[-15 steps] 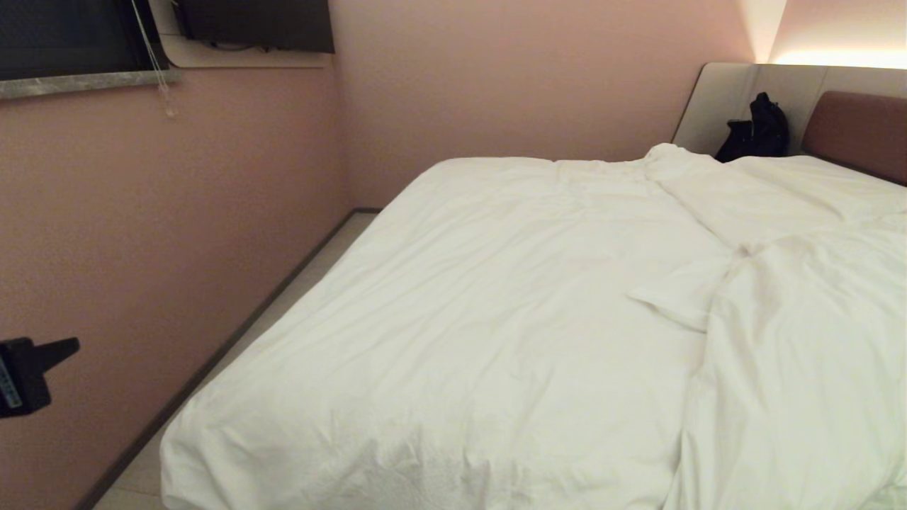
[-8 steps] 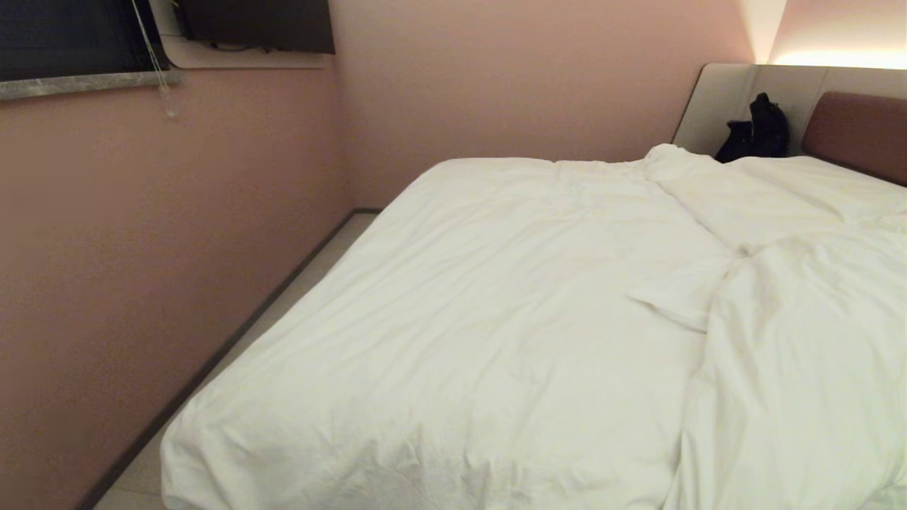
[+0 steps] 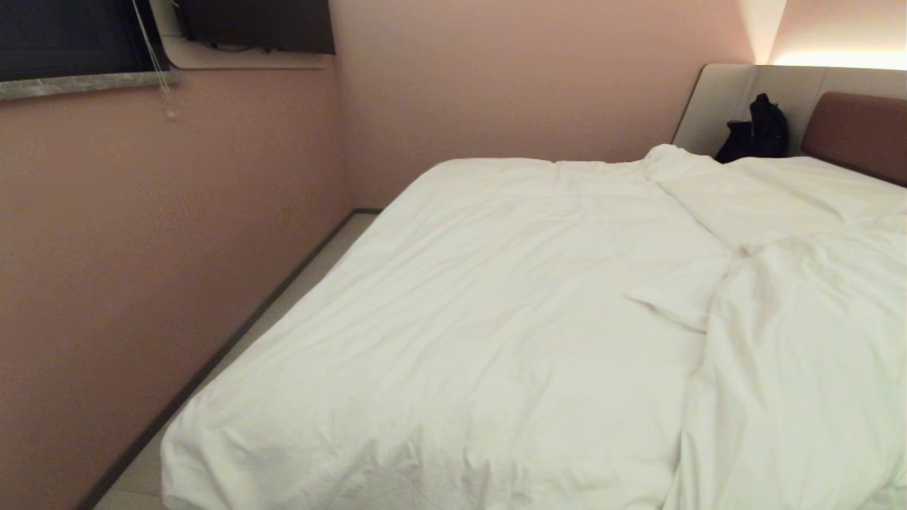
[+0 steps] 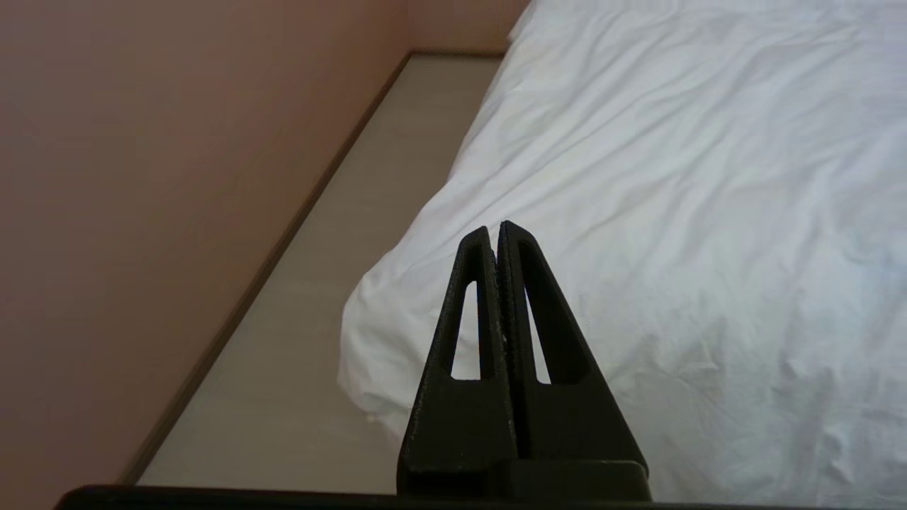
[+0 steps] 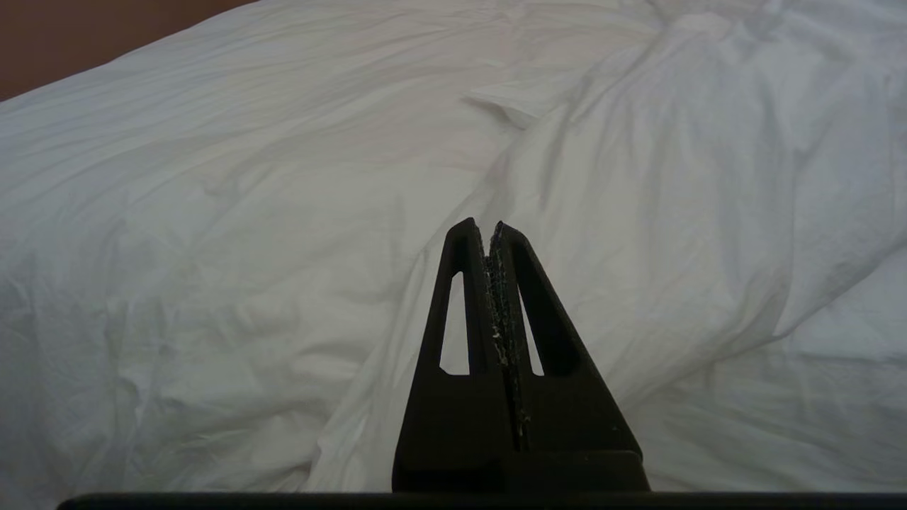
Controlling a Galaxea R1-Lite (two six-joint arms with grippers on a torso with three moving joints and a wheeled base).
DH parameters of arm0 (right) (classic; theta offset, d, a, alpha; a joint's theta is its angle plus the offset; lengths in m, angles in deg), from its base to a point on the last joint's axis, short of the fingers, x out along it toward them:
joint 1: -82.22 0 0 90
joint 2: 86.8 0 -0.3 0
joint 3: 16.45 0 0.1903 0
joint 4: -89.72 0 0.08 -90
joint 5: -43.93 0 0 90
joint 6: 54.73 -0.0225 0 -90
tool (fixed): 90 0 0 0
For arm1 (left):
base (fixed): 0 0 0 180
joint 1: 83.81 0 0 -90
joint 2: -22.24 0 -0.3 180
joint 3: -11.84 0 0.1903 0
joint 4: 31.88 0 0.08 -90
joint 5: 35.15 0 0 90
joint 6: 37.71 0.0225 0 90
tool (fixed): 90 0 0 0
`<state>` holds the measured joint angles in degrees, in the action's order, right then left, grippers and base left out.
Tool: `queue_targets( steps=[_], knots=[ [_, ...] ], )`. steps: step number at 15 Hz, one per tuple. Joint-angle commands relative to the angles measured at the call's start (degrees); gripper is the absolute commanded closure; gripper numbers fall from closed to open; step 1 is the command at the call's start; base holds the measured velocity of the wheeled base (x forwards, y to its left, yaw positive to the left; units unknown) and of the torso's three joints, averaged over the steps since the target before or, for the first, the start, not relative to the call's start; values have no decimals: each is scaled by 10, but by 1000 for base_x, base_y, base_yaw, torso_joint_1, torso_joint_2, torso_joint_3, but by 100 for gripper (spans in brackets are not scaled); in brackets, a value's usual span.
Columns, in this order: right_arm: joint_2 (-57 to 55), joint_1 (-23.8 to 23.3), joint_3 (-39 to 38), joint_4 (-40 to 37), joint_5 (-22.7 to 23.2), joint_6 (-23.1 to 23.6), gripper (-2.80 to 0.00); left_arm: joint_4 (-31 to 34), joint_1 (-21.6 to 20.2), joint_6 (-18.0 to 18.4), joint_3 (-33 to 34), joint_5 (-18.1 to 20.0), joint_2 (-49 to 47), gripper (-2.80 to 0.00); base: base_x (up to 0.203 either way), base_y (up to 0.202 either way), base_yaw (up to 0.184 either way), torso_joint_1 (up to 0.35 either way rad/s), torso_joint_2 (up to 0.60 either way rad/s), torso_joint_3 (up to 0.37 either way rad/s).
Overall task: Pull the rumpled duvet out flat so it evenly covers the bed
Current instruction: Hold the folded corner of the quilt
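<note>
The white duvet (image 3: 496,319) lies over the bed, whose beige-and-brown headboard (image 3: 857,131) stands at the far right. Its left part is fairly smooth and hangs over the near left corner. On the right, a rumpled layer is folded over, with a flap (image 3: 680,297) sticking out. Neither gripper shows in the head view. In the left wrist view, my left gripper (image 4: 496,230) is shut and empty in the air before the duvet's (image 4: 673,177) near left corner. In the right wrist view, my right gripper (image 5: 489,227) is shut and empty, pointing at the duvet's (image 5: 212,177) folded ridge.
A narrow strip of floor (image 3: 283,312) runs between the pink wall (image 3: 142,248) and the bed's left side. A black bag (image 3: 758,131) leans against the headboard's left end. A window ledge (image 3: 78,83) and a dark screen (image 3: 255,25) hang on the walls.
One second ago my left gripper showed at the left edge of the head view; it has since dropped out of that view. The duvet has not moved.
</note>
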<state>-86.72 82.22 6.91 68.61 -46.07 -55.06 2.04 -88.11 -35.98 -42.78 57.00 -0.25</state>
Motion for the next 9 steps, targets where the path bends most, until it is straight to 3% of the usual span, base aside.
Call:
queue_targets(
  steps=[1,9],
  knots=[
    [-1,0,0,0,0,0,0,0,13,1,26,0,68,0,0,0,0,0,0,0],
    [-1,0,0,0,0,1,0,-7,39,19,98,9,203,0,0,0,0,0,0,0]
  ],
)
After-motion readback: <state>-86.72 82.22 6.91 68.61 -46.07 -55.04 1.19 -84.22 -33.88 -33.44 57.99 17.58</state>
